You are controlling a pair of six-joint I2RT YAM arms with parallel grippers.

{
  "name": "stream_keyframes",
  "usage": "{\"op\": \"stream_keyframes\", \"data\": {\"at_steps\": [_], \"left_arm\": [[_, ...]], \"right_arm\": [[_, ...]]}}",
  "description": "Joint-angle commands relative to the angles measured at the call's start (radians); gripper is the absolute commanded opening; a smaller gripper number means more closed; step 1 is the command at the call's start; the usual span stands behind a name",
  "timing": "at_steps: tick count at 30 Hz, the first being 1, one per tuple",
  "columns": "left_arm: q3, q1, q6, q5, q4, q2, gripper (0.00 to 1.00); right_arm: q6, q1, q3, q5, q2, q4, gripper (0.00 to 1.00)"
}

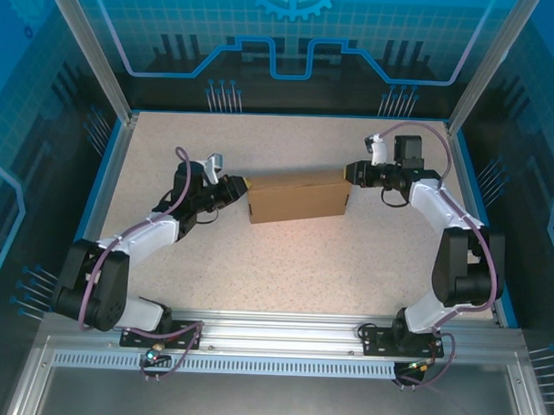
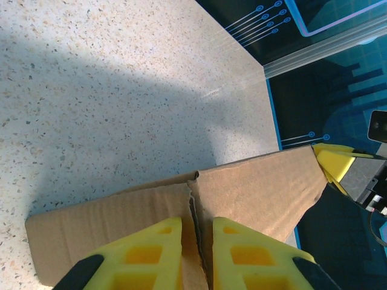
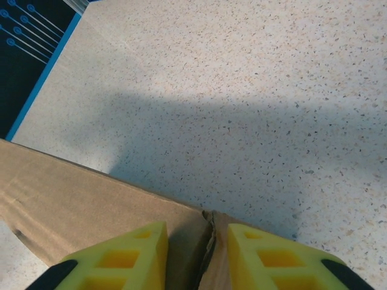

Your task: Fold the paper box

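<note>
The paper box (image 1: 295, 199) at the tabletop (image 1: 284, 271) centre, held at one end: right end effector opens its jaws at the other, while left end effector (image 1: 236, 190) nips a cardboard edge between narrow jaws, apparently bracing it for folding

Bright overhead light – broad soft shadows cross the speckled table (image 3: 242, 151) (both wrist views), focus crisp.

A speckled beige table (image 1: 302, 263) carries the brown paper box (image 1: 295, 201) near its middle.
</note>
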Motion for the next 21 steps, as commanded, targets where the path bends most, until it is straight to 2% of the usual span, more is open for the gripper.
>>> {"op": "stream_keyframes", "data": {"at_steps": [1,5,15,18,21], "left_arm": [[-0.053,-0.001,0.021,-0.002,-0.185,0.026,0.16],[-0.032,-0.002,0.043,-0.012,-0.211,0.013,0.17],[-0.029,-0.013,0.036,-0.016,-0.188,0.022,0.19],[-0.019,-0.020,0.037,-0.015,-0.193,0.027,0.19],[-0.013,-0.035,0.044,-0.025,-0.201,0.023,0.19]], "right_arm": [[0.038,-0.030,-0.036,-0.048,0.011,-0.098,0.37],[0.069,-0.048,0.000,-0.115,0.003,-0.090,0.49],[0.093,-0.050,-0.083,-0.211,-0.030,-0.068,0.51],[0.102,-0.035,-0.095,-0.220,-0.047,-0.069,0.46],[0.103,-0.012,-0.123,-0.205,-0.067,-0.073,0.32]]}}
